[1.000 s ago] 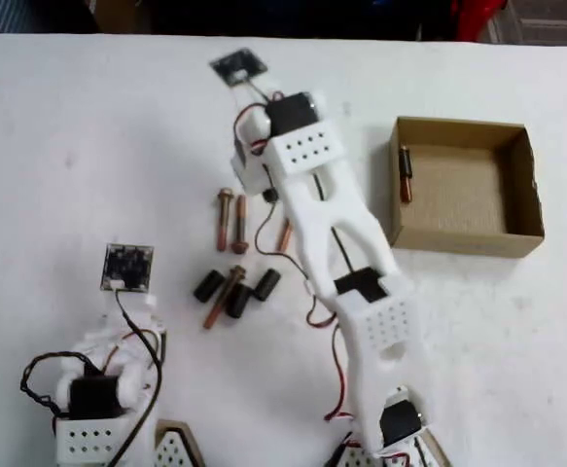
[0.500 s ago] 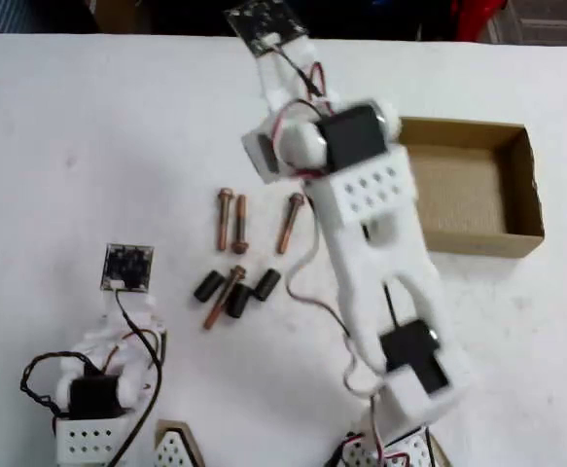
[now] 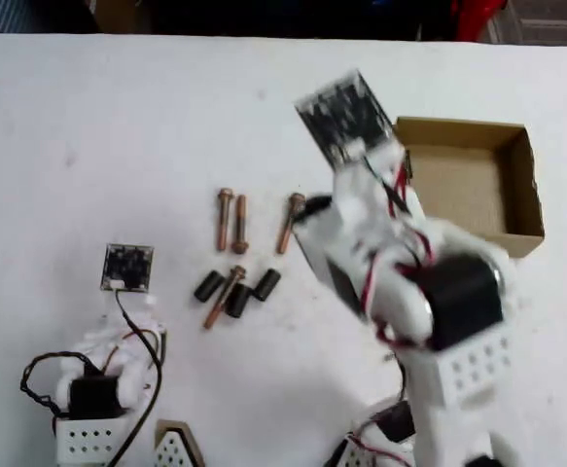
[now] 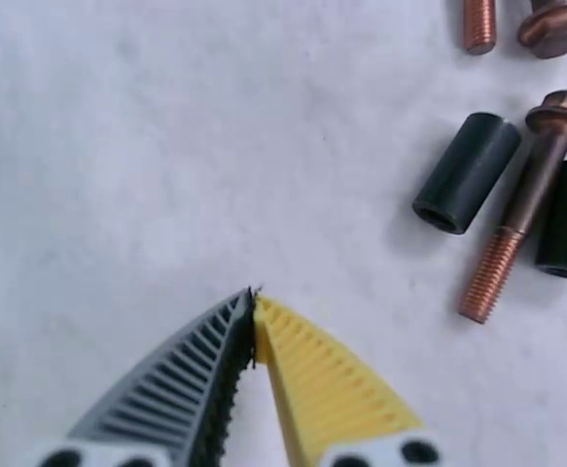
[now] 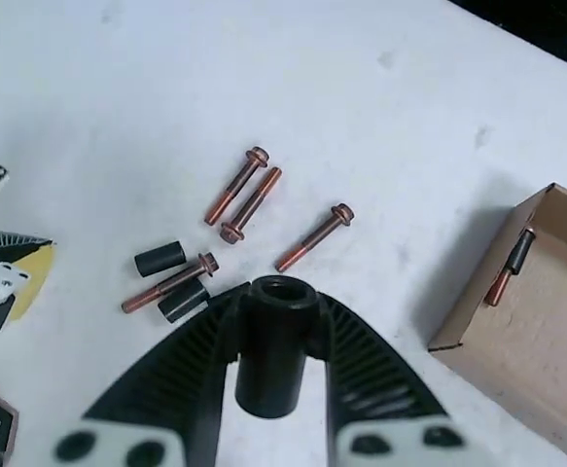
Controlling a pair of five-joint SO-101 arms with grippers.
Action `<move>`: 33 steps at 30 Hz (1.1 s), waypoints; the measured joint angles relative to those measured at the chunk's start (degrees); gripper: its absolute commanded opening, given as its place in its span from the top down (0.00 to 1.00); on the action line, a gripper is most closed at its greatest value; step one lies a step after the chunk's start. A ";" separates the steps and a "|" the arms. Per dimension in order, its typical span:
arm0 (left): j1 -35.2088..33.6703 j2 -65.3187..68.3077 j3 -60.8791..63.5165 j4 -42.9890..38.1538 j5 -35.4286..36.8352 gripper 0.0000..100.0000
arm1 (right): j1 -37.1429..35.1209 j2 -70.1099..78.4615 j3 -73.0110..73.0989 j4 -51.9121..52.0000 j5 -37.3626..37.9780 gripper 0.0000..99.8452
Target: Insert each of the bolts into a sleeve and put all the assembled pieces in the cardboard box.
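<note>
My right gripper (image 5: pixel 273 292) is shut on a black sleeve (image 5: pixel 271 350), held upright above the table; from above it hangs between the loose parts and the cardboard box (image 3: pixel 516 185). Three copper bolts (image 3: pixel 239 224) lie side by side. A fourth bolt (image 3: pixel 223 297) lies among three black sleeves (image 3: pixel 208 286). One bolt with a sleeve on it (image 5: pixel 513 265) lies inside the box (image 5: pixel 555 331). My left gripper (image 4: pixel 254 297) is shut on nothing and rests low over bare table, with a sleeve (image 4: pixel 466 172) and a bolt (image 4: pixel 521 204) close by.
The left arm (image 3: pixel 93 404) sits at the near left corner of the white table (image 3: pixel 88 126). The right arm (image 3: pixel 448 321) rises tall at the near right, partly covering the box's left wall. Dark floor lies beyond the far edge.
The right arm has pulled back from beyond the bolts toward the near right and risen, carrying the sleeve. The left arm and the loose parts have stayed put.
</note>
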State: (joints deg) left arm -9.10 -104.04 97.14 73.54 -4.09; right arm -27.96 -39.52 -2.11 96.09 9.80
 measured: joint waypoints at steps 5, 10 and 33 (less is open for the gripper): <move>0.00 0.00 0.00 0.00 0.00 0.98 | 0.00 -12.84 13.98 -4.40 0.00 0.98; 0.00 0.00 0.00 0.00 0.00 0.98 | 0.18 -24.97 29.36 -10.20 0.00 0.98; 0.00 0.00 0.00 -0.18 0.00 0.98 | 13.71 -57.05 62.24 -24.70 0.00 0.98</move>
State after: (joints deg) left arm -9.10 -104.04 97.14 73.36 -4.09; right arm -14.24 -96.57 60.13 71.38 9.80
